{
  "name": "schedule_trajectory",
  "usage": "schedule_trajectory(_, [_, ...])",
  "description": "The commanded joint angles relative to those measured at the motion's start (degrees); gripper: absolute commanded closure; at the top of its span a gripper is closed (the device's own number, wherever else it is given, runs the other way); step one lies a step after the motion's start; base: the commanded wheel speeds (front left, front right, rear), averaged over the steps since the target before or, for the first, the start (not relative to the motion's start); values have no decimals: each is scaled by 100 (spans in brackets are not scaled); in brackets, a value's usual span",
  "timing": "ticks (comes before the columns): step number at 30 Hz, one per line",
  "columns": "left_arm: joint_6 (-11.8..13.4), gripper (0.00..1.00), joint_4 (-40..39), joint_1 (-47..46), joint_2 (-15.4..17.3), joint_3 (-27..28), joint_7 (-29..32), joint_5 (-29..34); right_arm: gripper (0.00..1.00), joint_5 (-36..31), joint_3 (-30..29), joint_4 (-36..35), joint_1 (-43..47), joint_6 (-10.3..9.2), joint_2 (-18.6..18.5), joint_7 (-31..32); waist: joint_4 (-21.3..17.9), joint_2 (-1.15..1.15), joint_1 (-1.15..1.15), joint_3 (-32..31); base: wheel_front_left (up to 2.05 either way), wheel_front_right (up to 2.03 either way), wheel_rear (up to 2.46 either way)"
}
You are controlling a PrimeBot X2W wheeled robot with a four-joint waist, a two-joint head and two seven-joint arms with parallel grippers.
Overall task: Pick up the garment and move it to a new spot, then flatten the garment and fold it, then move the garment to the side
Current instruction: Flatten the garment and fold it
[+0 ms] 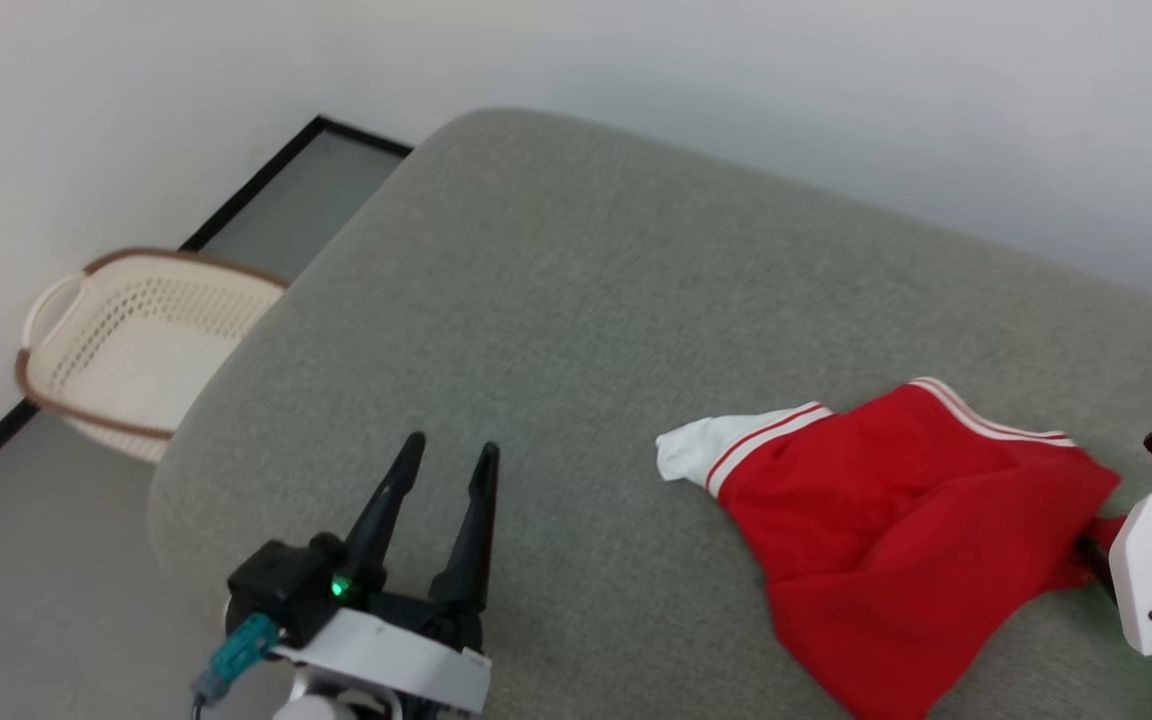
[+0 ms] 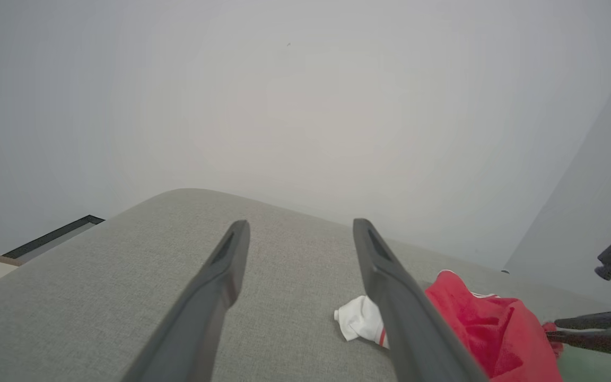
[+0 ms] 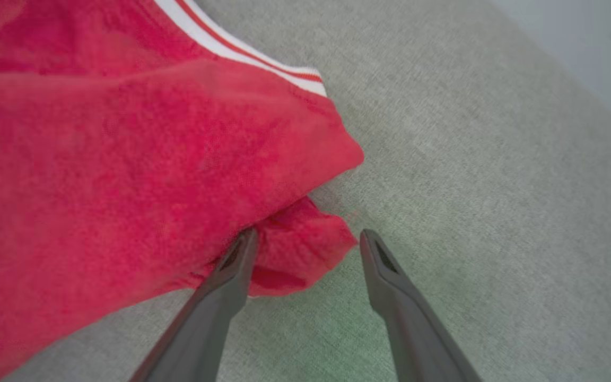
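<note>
The garment [image 1: 896,540] is a red jersey with white-and-red striped trim, lying crumpled on the right part of the grey padded surface [image 1: 556,300], with a white sleeve end poking out on its left. My left gripper [image 1: 451,455] hovers open and empty well left of it, over bare grey fabric. In the left wrist view the left gripper [image 2: 300,228] has the garment [image 2: 486,329] beyond its right finger. My right gripper [image 3: 308,239] stands open at the garment's [image 3: 125,159] right corner, a red fold lying between its fingers. The right gripper [image 1: 1094,552] is at the frame's right edge.
A cream laundry basket [image 1: 126,340] with a brown rim stands on the floor left of the padded surface, by the white wall. The surface's rounded edge drops to the grey floor [image 1: 36,600] at left. Bare grey fabric lies between the left gripper and the garment.
</note>
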Motion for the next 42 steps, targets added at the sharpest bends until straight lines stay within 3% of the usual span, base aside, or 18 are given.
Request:
schedule_trajectory(1, [-17, 0, 2, -106, -20, -36, -2, -10, 0, 22, 65, 145, -119, -6, 5, 48, 215, 0, 0, 256, 0, 0, 0])
schedule_trajectory(6, [-18, 0, 39, -287, -68, -101, -2, -68, 0, 99, 100, 798, -426, -6, 217, 218, 302, 0, 0, 407, 0, 0, 0])
schedule_trajectory(7, [-18, 0, 55, -306, -72, -116, -2, -66, 51, 141, 103, 945, -454, -6, 284, 264, 314, 0, 0, 421, 0, 0, 0])
schedule_trajectory(9, [-19, 0, 88, -348, -82, -142, -2, -68, 94, 224, 112, 1188, -494, -5, 408, 309, 333, 0, 0, 440, 0, 0, 0])
schedule_trajectory(10, [-19, 0, 97, -371, -89, -146, -2, -80, 100, 251, 130, 1278, -528, -5, 452, 322, 338, 0, 0, 441, 0, 0, 0])
schedule_trajectory(17, [-18, 0, 158, -273, -15, -36, -2, -38, 100, 546, 328, 1463, -698, -5, 396, 519, 204, 0, 0, 297, 0, 0, 0])
schedule_trajectory(25, [-19, 0, 241, -25, 99, 176, -2, 67, 100, 944, 618, 879, -614, -6, 33, 712, -149, 0, 0, -67, 0, 0, 0])
schedule_trajectory(32, [-19, 0, 534, 305, 67, 483, -2, 269, 100, 1219, 648, 487, -159, -6, -230, 639, -454, 0, 0, -507, 0, 0, 0])
schedule_trajectory(42, [-19, 0, 748, 790, 18, 906, -2, 510, 100, 1502, 330, 21, 637, -6, -249, 674, -893, 0, 0, -835, 0, 0, 0])
